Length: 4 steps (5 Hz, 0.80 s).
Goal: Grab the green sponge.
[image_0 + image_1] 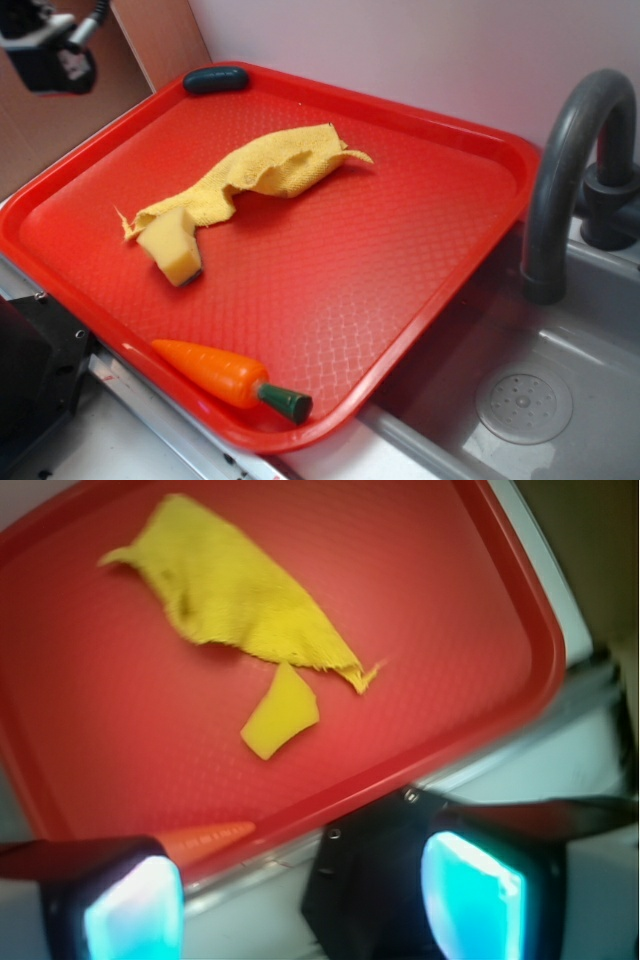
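The green sponge [173, 250], a small pale-yellow foam block with a thin dark layer on its lower face, lies on the red tray [400, 240] at the left, touching the end of the yellow cloth [262, 172]. In the wrist view the sponge [280, 716] shows as a pale-yellow block just below the cloth [230, 590]. My gripper [45, 45] is high at the top left corner, well above the tray and a short way from the sponge. In the wrist view the gripper [300, 895] is open and empty, its two pads wide apart.
A toy carrot [225, 375] lies at the tray's front edge. A dark teal oblong piece [215, 79] sits at the tray's back corner. A grey faucet [570, 170] and sink [520, 400] are at the right. A black block [40, 350] stands beside the tray's left front.
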Each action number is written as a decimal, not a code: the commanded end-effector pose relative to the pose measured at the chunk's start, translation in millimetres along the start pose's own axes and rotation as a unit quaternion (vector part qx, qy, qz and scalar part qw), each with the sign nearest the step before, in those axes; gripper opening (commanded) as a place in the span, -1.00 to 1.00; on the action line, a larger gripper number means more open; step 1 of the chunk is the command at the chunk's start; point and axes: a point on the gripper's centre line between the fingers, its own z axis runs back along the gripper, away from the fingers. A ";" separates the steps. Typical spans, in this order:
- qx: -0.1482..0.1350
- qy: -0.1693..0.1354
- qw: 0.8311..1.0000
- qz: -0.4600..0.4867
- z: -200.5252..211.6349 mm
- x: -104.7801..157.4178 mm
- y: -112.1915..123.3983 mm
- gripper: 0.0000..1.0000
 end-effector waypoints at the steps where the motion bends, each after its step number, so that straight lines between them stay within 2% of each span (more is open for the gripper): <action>1: 0.057 -0.032 0.968 0.241 -55.3 10.8 -22.1 1.00; 2: 0.080 -0.039 0.962 0.259 -81.6 16.9 -18.1 1.00; 3: 0.102 -0.077 0.961 0.247 -100.7 27.2 -8.4 1.00; 4: 0.109 -0.101 0.957 0.251 -121.6 28.8 -5.1 1.00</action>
